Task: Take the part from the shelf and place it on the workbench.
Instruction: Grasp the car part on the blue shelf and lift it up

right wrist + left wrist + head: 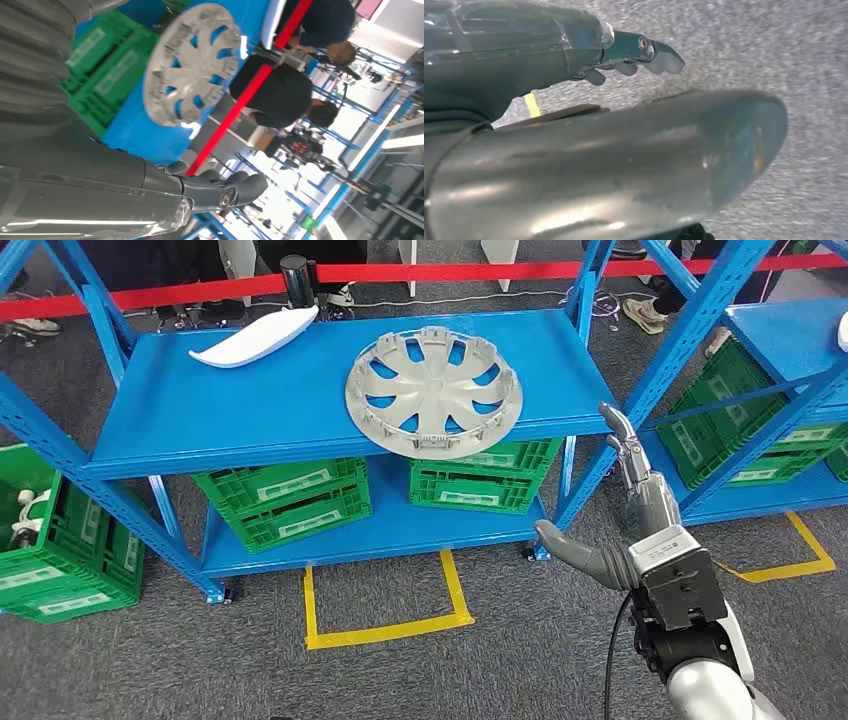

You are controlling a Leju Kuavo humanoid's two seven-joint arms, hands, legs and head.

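Note:
A silver spoked wheel cover (pixel 433 390) lies flat on the top board of the blue shelf (pixel 240 410), reaching over its front edge. The right wrist view shows the same wheel cover (pixel 192 62) ahead of the hand. My right hand (pixel 625 500) is raised to the right of the cover, just off the shelf's front right corner, fingers straight and thumb spread, holding nothing. A white curved part (pixel 255 338) rests at the shelf's back left. My left hand (pixel 624 55) hangs over grey carpet, fingers extended and empty.
Green crates (pixel 285 502) sit on the lower board, another crate (pixel 60 550) at the far left, and more under a second blue shelf (pixel 770 420) on the right. A red barrier bar (pixel 430 272) runs behind, with people's feet beyond. Yellow tape (pixel 390 625) marks the carpet.

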